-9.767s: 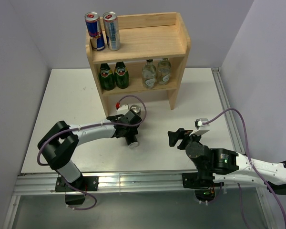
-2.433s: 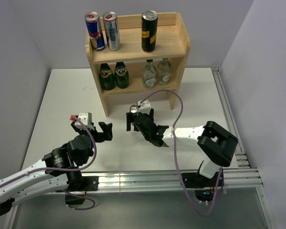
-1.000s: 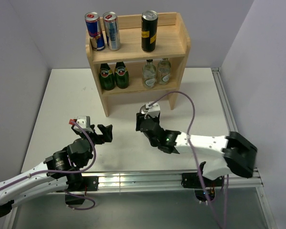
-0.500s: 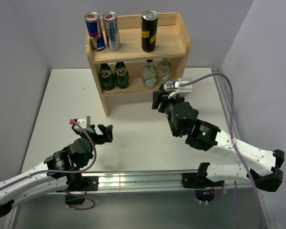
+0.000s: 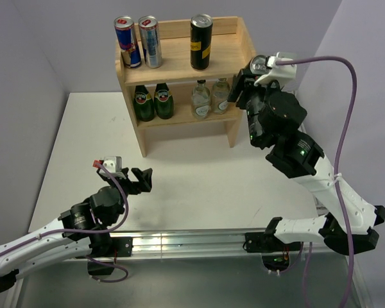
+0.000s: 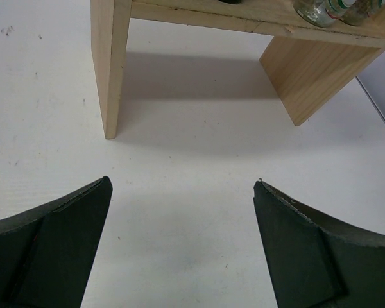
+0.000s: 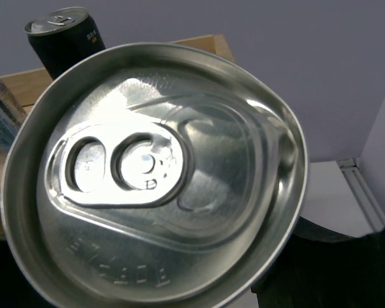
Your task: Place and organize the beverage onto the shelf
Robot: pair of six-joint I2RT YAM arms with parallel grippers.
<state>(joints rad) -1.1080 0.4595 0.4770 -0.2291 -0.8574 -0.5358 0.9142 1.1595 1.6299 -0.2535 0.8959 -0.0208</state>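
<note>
One shelf (image 5: 226, 54) is carried on the table (image 5: 83, 141). The left gripper (image 5: 140, 179) is held low over the table, jaws spread wide, nothing between them. The right gripper (image 5: 251, 76) is clamped on one can (image 5: 259, 63), raised just beside the shelf's right end. Lower tier — two green bottles (image 5: 143, 102), two clear bottles (image 5: 201, 99). Top board — two blue cans (image 5: 126, 42), one black can (image 5: 201, 42).

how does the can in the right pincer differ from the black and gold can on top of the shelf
The silver-lidded slim can is clamped in the right pincer, in the air beside the light wooden shelf; the black-and-gold slim can stands free on its top board. The held can's body is hidden; the shelved one's label shows. Both have silver tab lids.
</note>
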